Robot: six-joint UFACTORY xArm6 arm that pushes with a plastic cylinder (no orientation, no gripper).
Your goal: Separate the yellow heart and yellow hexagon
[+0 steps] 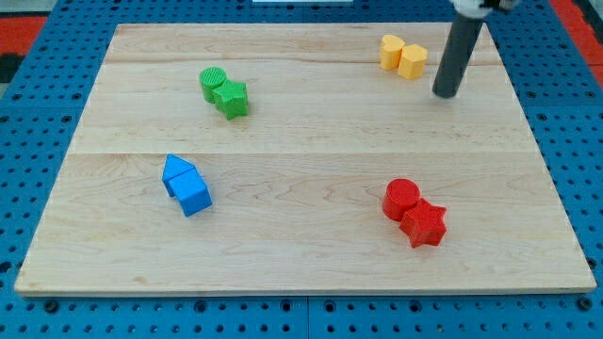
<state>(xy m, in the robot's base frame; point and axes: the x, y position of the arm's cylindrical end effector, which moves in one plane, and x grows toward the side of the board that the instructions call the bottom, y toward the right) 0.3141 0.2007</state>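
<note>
The yellow heart (391, 51) and the yellow hexagon (412, 61) sit touching each other near the view's top right of the wooden board (301, 122), the heart on the left. My tip (446, 93) is on the board just to the right of and slightly below the hexagon, a short gap apart from it. The dark rod rises from the tip toward the view's top edge.
A green cylinder (213, 82) touches a green star (232, 98) at upper left. Two blue blocks (186, 185) sit together at lower left. A red cylinder (401, 198) touches a red star (423, 223) at lower right. Blue pegboard surrounds the board.
</note>
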